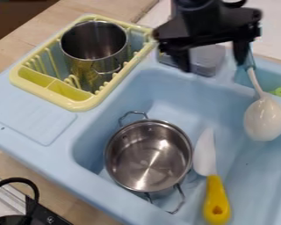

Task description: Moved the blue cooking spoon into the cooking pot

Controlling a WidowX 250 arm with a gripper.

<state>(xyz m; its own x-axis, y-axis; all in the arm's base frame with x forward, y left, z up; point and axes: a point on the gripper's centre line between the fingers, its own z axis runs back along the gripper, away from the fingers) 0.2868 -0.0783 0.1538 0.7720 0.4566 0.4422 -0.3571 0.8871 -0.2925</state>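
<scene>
Camera view: spoon (264,119) steeply aslant, bowl down, handle up (leaning left) — jaws wide apart.

open air over cooking pot (149,156) in sink (172,94), handles (133,112) jutting at opposite sides, knife (212,176) beside

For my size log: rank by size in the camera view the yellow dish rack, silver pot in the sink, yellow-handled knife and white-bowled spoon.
Yellow dish rack
Silver pot
Yellow-handled knife and white-bowled spoon: too alike to rank

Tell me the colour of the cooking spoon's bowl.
The spoon's bowl is off-white, best seen in the camera view.
</scene>
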